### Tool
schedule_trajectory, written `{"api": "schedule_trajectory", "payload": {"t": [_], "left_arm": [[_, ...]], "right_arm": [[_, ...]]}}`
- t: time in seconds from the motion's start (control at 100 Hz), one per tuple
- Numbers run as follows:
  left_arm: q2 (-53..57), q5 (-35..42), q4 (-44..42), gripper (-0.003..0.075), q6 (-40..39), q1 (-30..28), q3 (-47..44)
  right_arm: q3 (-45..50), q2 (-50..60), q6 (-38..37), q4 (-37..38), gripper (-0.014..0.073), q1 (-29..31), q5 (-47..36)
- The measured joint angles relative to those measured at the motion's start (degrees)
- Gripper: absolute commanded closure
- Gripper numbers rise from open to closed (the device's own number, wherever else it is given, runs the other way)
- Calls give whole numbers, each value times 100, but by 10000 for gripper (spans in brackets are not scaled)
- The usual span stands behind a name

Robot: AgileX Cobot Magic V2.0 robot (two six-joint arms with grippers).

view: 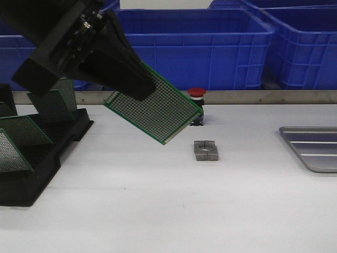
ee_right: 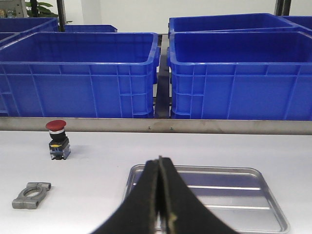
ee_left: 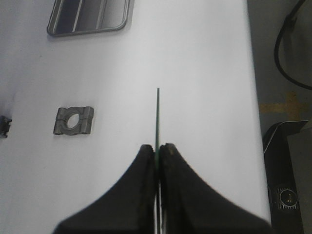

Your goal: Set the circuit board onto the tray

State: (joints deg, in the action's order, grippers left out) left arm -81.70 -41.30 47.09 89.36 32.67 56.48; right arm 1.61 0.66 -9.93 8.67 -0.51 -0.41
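My left gripper (view: pixel 142 89) is shut on a green perforated circuit board (view: pixel 158 110) and holds it tilted in the air above the white table, left of centre. In the left wrist view the board (ee_left: pixel 157 117) shows edge-on between the shut fingers (ee_left: pixel 146 161). The silver-grey metal tray (view: pixel 313 147) lies at the right edge of the table, empty; it also shows in the left wrist view (ee_left: pixel 90 17) and the right wrist view (ee_right: pixel 253 204). My right gripper (ee_right: pixel 160 163) is shut and empty, held level and pointing forward, short of the tray.
A black slotted rack (view: pixel 31 158) with several more green boards stands at the left. A grey metal clamp block (view: pixel 206 150) lies mid-table, a red-capped push button (view: pixel 196 95) behind it. Blue bins (view: pixel 195 42) line the back.
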Motion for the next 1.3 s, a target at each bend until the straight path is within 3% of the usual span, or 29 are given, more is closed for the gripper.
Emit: {"api": "schedule_trajectory", "payload": {"t": [0.14, 0.33, 0.54, 0.61, 0.67, 0.83, 0.9, 1.1, 1.3], "left_arm": [[-3, -14, 23, 741, 0, 37, 0], [-3, -13, 23, 741, -10, 37, 0], [-3, -13, 23, 741, -10, 37, 0], [-3, -13, 23, 741, -10, 37, 0], [-3, -13, 23, 741, -10, 37, 0], [-3, -13, 23, 741, -10, 37, 0], [-3, -13, 23, 741, -10, 37, 0], [-3, -13, 23, 741, -10, 37, 0], [-3, -13, 23, 741, -10, 37, 0]], "right_arm": [[-77, 0, -132, -190, 655, 0, 184], [-1049, -168, -208, -463, 655, 0, 1742], [-1982, -1108, -231, -648, 655, 0, 2737], [-2249, -1513, -188, -825, 628, 0, 3005], [-2427, -1844, 2, -969, 553, 0, 3149], [-2932, -2764, 1089, -1659, 198, 0, 3418], [-3103, -3135, 1536, -2163, 104, 0, 3512], [-3406, -4033, 3079, -3840, 87, 0, 3710], [-3536, -4731, 5413, -5665, 87, -481, 3756]]}}
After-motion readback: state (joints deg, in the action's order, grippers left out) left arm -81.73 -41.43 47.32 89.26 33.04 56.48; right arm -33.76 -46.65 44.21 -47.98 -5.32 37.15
